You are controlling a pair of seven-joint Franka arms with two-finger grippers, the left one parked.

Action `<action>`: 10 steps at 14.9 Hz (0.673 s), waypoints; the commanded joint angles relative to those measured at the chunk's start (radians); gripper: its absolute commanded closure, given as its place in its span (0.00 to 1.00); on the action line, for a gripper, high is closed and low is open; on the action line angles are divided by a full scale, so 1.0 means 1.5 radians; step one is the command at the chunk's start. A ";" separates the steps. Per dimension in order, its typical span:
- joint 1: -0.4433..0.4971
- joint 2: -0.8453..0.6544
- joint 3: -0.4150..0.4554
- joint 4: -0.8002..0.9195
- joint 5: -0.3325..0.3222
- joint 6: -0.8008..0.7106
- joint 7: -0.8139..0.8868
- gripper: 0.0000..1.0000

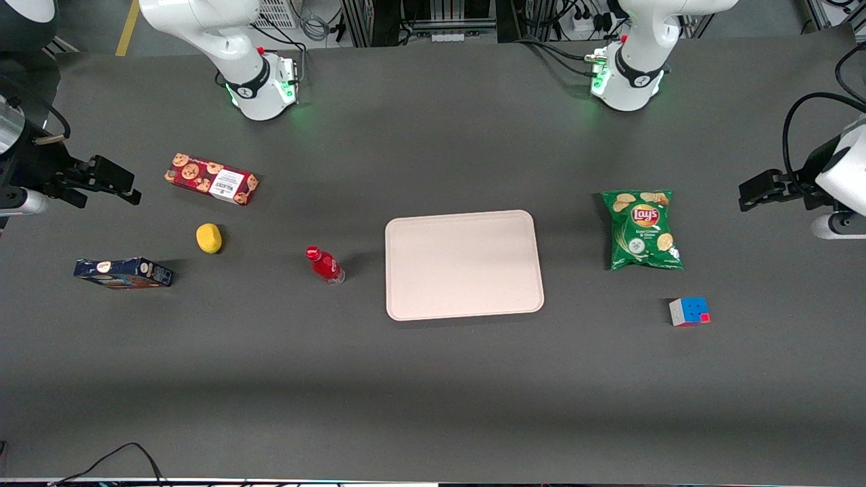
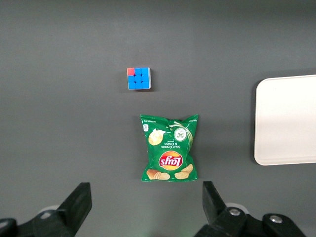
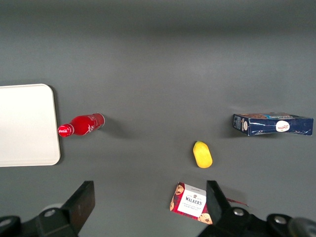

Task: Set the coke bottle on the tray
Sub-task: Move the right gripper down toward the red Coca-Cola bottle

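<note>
The coke bottle [image 1: 325,264], small with a red cap, red label and clear base, stands on the dark table beside the tray's edge that faces the working arm's end. It also shows in the right wrist view [image 3: 81,124]. The pale pinkish-beige tray [image 1: 463,264] lies flat mid-table with nothing on it; it also shows in the right wrist view [image 3: 24,123]. My gripper [image 1: 118,186] hangs high over the working arm's end of the table, well away from the bottle. It is open and holds nothing [image 3: 149,207].
A red cookie box [image 1: 211,178], a yellow lemon [image 1: 209,238] and a dark blue box [image 1: 124,272] lie between my gripper and the bottle. A green chip bag [image 1: 643,228] and a puzzle cube [image 1: 689,311] lie toward the parked arm's end.
</note>
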 commanded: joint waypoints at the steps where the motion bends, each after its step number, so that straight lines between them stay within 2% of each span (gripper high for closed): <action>1: 0.004 0.006 -0.004 0.022 0.011 -0.028 -0.010 0.00; 5: 0.004 0.015 -0.001 0.025 0.008 -0.034 -0.010 0.00; 7: 0.013 0.016 0.016 0.025 -0.059 -0.030 -0.012 0.00; 8: 0.016 0.018 0.036 0.025 -0.077 -0.029 -0.010 0.00; 10: 0.016 0.034 0.061 0.029 -0.072 -0.026 0.028 0.00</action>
